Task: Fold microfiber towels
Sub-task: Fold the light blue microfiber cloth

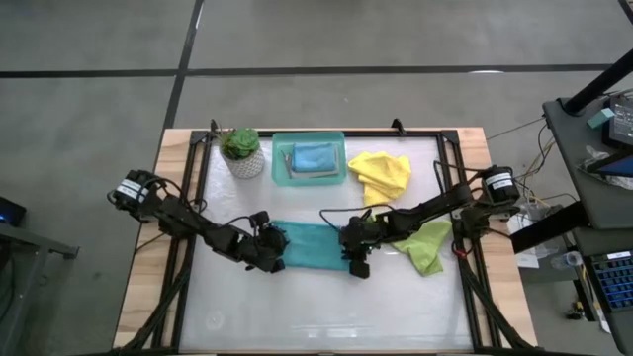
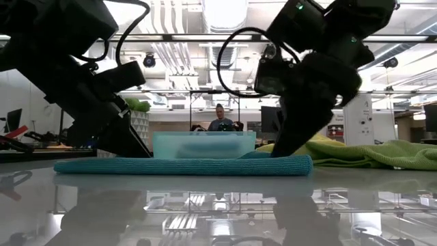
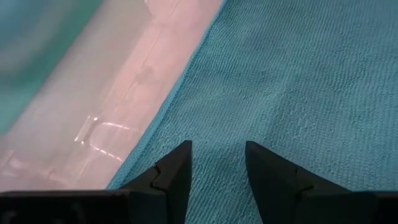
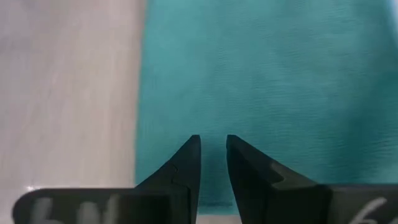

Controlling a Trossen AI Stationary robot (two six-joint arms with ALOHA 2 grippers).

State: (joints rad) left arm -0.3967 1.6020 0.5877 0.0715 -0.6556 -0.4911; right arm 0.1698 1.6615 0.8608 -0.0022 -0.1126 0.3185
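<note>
A teal-blue towel (image 1: 312,245) lies flat on the table's middle. My left gripper (image 1: 275,249) stands open at its left edge, slanting down, with the fingertips (image 3: 180,152) over the cloth just inside that edge. My right gripper (image 1: 348,253) stands at the towel's right edge, its fingers (image 4: 193,149) a narrow gap apart over the cloth. A lime green towel (image 1: 427,247) lies crumpled right of the teal one. A yellow towel (image 1: 381,174) lies bunched behind it. A folded blue towel (image 1: 314,157) rests in the tray (image 1: 280,168). My left gripper's fingertips (image 2: 135,152) reach down to the top of the towel near its left edge (image 3: 155,130), slanting from the table's left. Whether they touch it I cannot tell. My right gripper's fingertips (image 2: 285,152) come down onto the towel's right end (image 2: 300,164), slanting from the right. Nothing is between them. The towel lies flat.
A small potted plant (image 1: 241,152) stands at the back left beside the teal tray. Black frame rails (image 1: 465,178) run along the table's sides. There is bare table surface (image 1: 316,307) between the towel and the near edge.
</note>
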